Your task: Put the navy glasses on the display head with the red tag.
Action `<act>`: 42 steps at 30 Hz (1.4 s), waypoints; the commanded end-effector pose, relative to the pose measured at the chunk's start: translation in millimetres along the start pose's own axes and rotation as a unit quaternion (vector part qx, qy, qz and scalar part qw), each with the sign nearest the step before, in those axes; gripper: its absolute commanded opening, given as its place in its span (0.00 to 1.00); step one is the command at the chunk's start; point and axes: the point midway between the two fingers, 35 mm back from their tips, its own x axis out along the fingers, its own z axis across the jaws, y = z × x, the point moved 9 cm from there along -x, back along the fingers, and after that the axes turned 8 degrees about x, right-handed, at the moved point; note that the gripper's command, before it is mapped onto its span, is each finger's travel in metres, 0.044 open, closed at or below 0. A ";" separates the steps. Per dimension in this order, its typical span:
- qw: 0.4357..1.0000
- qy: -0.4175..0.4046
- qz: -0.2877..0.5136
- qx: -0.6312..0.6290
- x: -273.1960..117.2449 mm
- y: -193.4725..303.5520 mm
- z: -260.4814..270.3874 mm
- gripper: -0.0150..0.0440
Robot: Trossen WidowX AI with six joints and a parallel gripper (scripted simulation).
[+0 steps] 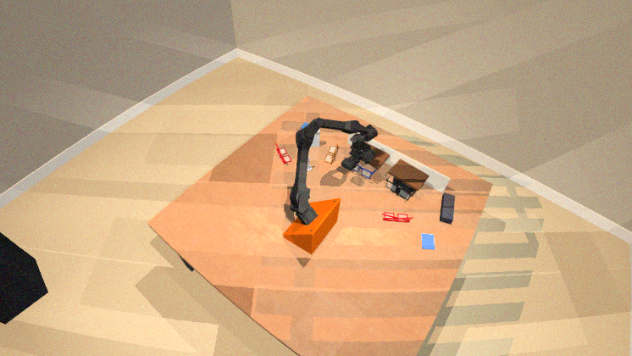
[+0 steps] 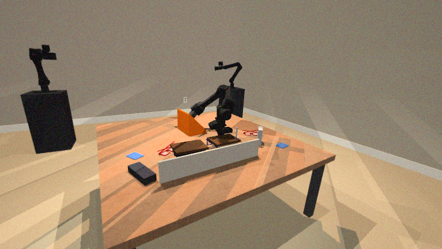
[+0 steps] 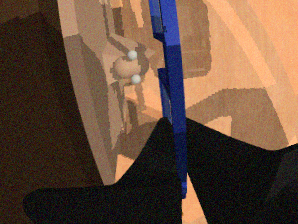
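Fingers (image 1: 347, 164) closed on navy glasses (image 1: 365, 171) (image 3: 175, 65), bridge-to-nose contact unclear, red tag not discernible.

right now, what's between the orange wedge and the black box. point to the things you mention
A pair of red glasses (image 1: 396, 217) (image 2: 165, 153) lies between the orange wedge (image 1: 326, 225) (image 2: 187, 124) and the black box (image 1: 446, 208) (image 2: 141, 174), in both the top and exterior views.
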 end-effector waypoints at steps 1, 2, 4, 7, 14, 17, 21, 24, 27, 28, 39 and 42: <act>1.000 0.001 0.002 0.003 2.1 0.1 -0.4 0.25; 1.000 0.001 0.002 0.003 2.1 0.1 -0.4 0.25; 1.000 0.001 0.002 0.003 2.2 0.1 -0.5 0.25; 1.000 0.001 0.000 0.000 0.9 0.1 -0.1 0.34; 1.000 0.001 0.000 0.000 0.9 0.1 -0.1 0.44; 1.000 0.001 0.000 0.000 0.9 0.1 -0.1 0.44; 1.000 0.006 -0.001 0.002 -17.1 0.8 0.8 0.44; 1.000 0.010 -0.002 0.003 -31.1 1.5 0.7 0.44; 1.000 0.010 -0.002 0.003 -31.1 1.5 0.7 0.44; 1.000 0.010 -0.002 0.003 -31.1 1.5 0.7 0.44; 1.000 0.011 -0.002 0.004 -39.4 -3.8 -35.6 0.44; 1.000 0.011 -0.002 0.004 -42.1 -4.6 -40.4 0.44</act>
